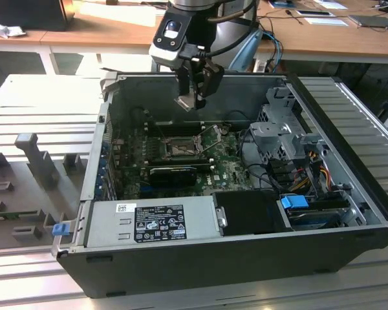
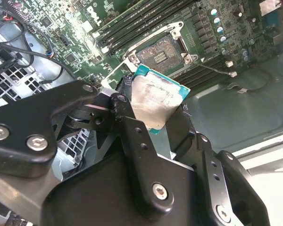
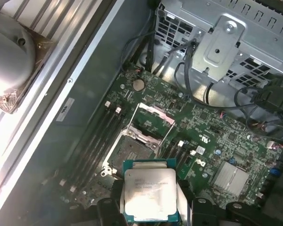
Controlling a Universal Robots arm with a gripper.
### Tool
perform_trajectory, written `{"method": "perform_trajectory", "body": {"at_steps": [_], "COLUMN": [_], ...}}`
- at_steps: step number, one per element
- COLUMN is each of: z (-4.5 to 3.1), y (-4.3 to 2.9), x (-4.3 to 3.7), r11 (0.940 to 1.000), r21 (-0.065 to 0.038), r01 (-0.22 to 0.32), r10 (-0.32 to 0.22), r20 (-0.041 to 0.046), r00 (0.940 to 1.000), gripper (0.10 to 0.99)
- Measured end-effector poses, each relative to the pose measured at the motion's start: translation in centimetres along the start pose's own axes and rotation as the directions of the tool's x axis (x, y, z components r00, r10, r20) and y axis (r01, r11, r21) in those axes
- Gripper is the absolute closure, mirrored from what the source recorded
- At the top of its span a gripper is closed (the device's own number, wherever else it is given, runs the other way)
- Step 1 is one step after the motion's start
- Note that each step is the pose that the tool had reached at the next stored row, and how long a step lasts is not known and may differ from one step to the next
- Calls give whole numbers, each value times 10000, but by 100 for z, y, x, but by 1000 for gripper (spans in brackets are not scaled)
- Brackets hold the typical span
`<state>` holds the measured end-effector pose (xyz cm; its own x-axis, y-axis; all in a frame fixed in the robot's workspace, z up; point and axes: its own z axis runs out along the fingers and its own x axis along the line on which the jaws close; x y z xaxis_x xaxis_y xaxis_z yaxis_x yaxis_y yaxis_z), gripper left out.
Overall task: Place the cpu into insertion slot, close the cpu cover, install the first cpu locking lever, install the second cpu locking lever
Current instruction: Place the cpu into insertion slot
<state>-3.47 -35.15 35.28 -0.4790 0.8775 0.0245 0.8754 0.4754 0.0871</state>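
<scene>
My gripper (image 1: 195,97) is shut on the cpu (image 1: 185,103), a small silvery square with a teal edge, and holds it in the air above the green motherboard inside the open computer case. In both wrist views the cpu (image 2: 155,101) (image 3: 148,193) sits between the black fingers (image 2: 129,117), its metal face showing. The insertion slot (image 3: 132,149) (image 2: 160,52) (image 1: 180,147) lies bare below it, dark with a silver rim. The cpu cover (image 3: 153,117) stands swung open at the slot's far side. A thin locking lever (image 1: 211,137) sticks up beside the slot.
A grey power supply (image 1: 152,219) fills the case's near wall, with a black box (image 1: 252,212) beside it. A metal drive cage (image 1: 284,129) and cables (image 1: 310,165) sit on the exterior view's right. Memory slots (image 2: 132,23) flank the socket. Grey fixtures (image 1: 35,161) stand outside the case.
</scene>
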Motion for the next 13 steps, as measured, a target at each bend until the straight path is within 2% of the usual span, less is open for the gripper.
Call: {"method": "perform_trajectory", "body": {"at_steps": [7, 8, 10, 13], "z": [7, 10, 11, 18], "y": [-1, -1, -1, -2], "x": [0, 0, 0, 0], "r11": [9976, 9944, 9914, 9821], "r21": [-19, -31, -40, -62], "r01": [-694, -1056, -1307, -1882], "r10": [694, 1056, 1307, 1883], "r20": [60, 91, 113, 161], "r00": [9976, 9944, 9914, 9820], "gripper": [557, 557, 557, 557]}}
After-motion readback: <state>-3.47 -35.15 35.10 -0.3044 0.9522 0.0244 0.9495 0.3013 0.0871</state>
